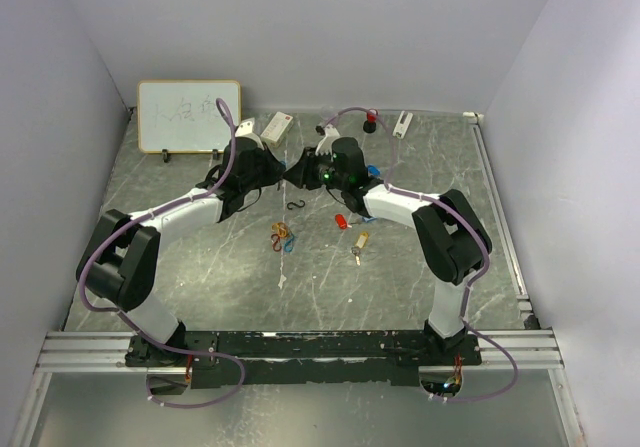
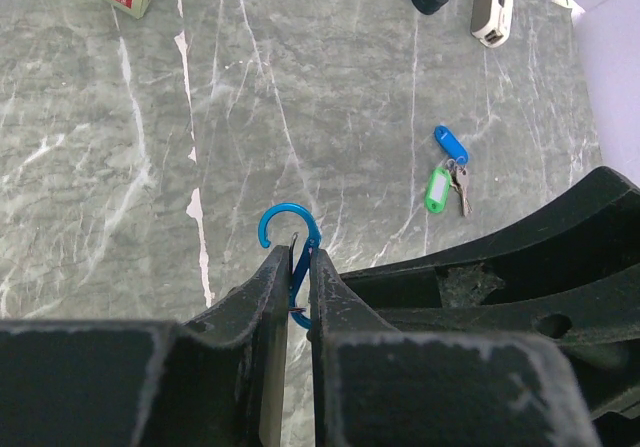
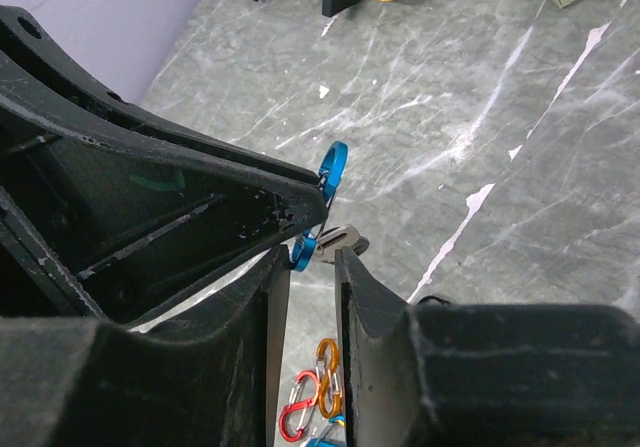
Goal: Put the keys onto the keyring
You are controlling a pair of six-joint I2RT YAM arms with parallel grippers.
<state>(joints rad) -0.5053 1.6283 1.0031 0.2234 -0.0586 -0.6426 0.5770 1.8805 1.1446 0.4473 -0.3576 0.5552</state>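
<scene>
My left gripper [image 1: 290,175] [image 2: 297,252] is shut on a blue carabiner clip [image 2: 285,212], held above the table's middle. The clip also shows in the right wrist view [image 3: 333,167]. My right gripper [image 1: 306,172] [image 3: 312,252] faces it tip to tip, jaws a narrow gap apart with table showing between them. A small metal piece sits just beyond its right fingertip, touching the clip's lower end. Keys with a blue tag [image 2: 451,145] and green tag [image 2: 435,188] lie on the table. Red-tagged [image 1: 343,220] and yellow-tagged [image 1: 361,238] keys lie nearer.
Loose orange [image 3: 327,377] and red [image 3: 298,417] carabiners lie below the grippers [image 1: 282,237]. A black hook [image 1: 295,205] lies beside them. A whiteboard [image 1: 188,115], a small box [image 1: 275,127], a red-and-black object [image 1: 370,122] and a white item [image 1: 403,124] stand at the back.
</scene>
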